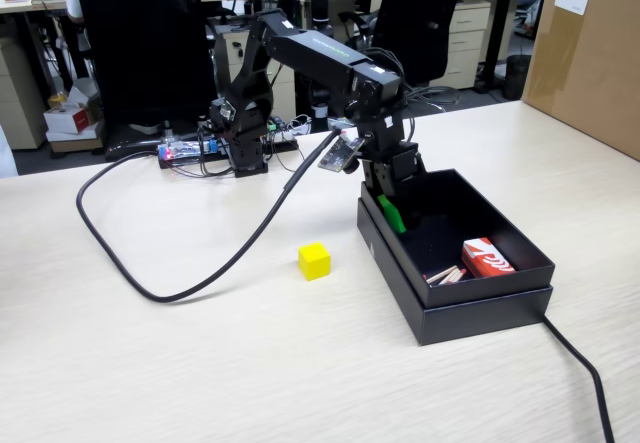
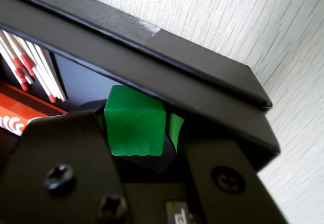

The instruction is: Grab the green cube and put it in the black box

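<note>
Clamped between the end effector (image 2: 139,133) jaws, the green cube (image 2: 135,128) fills the middle of the wrist view, one dark jaw pressed to its left face and a bright green jaw tip just visible at its right. The cube sits just inside the black box (image 2: 202,90), close against the inner side of one wall near a corner, and it cannot be told whether it touches the floor of the box.

From the fixed view, the end effector (image 1: 392,213) reaches down into the far-left end of the black box (image 1: 480,308), its green tip showing just inside the wall; the cube itself is hard to separate from that tip at this angle. The box stands on the pale wood-grain worktop (image 1: 150,363), nested in its lid.

At the opposite end of the box lie a red and white matchbox (image 1: 487,258) and a few loose matches (image 1: 446,275) beside it; in the wrist view the matches (image 2: 33,67) show red heads.

A yellow cube (image 1: 314,261) rests on the worktop to the left of the box, apart from it. A thick black cable (image 1: 180,288) loops across the worktop behind the yellow cube. A brown cardboard carton (image 1: 590,53) stands at the right edge of the fixed view.
</note>
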{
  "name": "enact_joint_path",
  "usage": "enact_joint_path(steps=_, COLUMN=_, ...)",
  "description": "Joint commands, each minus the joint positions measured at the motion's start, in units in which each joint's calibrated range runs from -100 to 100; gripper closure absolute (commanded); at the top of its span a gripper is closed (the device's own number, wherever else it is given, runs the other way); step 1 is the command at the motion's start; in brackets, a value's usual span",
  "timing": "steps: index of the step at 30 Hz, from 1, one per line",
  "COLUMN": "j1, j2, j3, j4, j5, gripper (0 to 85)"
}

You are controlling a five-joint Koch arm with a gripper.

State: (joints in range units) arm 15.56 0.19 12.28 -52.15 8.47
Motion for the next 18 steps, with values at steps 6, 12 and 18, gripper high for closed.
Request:
enact_joint_path(steps=6, j1=-0.15, j2=0.21, j3=2.95, j4=0.62, j5=-0.24, gripper=56.7)
enact_joint_path(steps=12, j1=-0.15, j2=-4.15, j3=1.96, j4=0.70, j5=-0.15, gripper=41.0)
enact_joint_path(steps=18, j1=-1.07, j2=-21.94, j3=2.23, j4=0.70, j5=-0.54, gripper=39.9)
